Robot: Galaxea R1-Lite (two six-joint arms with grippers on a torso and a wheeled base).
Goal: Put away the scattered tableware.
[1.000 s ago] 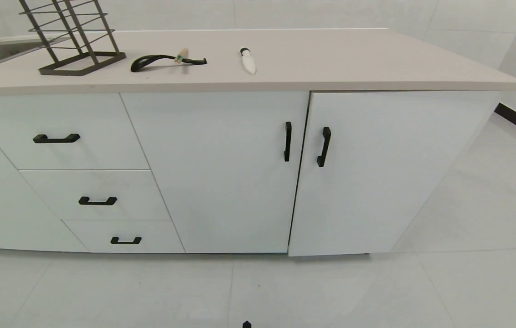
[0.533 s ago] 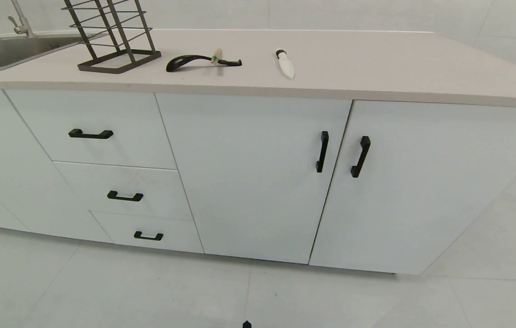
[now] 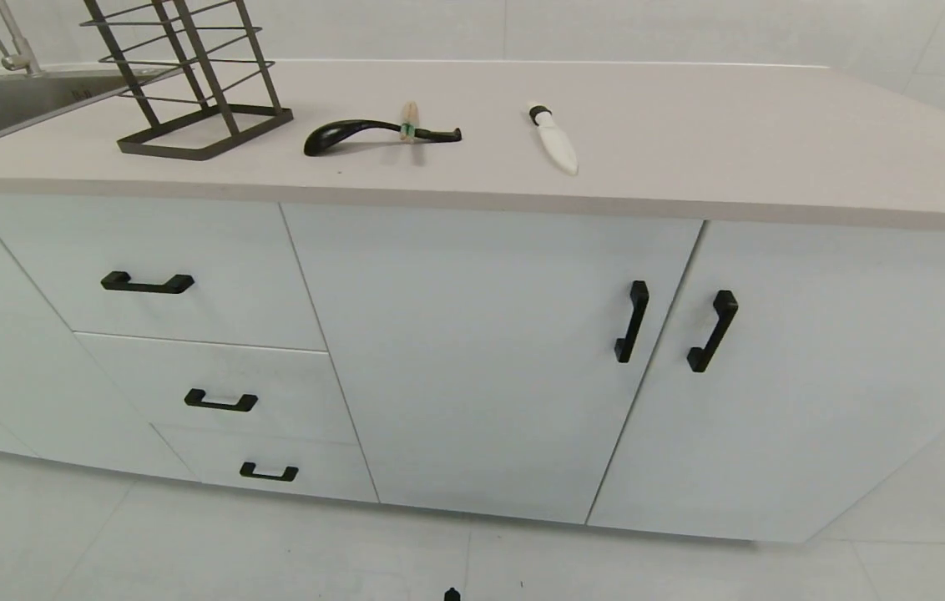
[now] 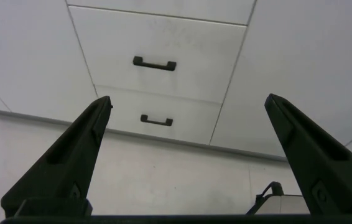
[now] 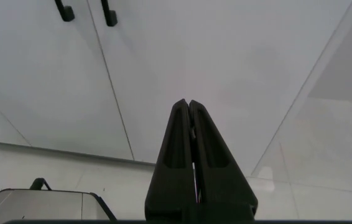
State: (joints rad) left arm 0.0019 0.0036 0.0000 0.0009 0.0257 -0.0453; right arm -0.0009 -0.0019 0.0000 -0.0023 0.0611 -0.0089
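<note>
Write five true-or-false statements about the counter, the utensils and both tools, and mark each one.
1. The black spoon lies on the countertop beside the wire rack. True.
2. The white knife stands in the wire rack. False: it lies flat on the countertop, on the spoon's far side from the rack.
3. The left tool is open. True.
4. The right tool is open. False: its fingers are pressed together.
5. One of the drawers is pulled out. False: all three are shut.
</note>
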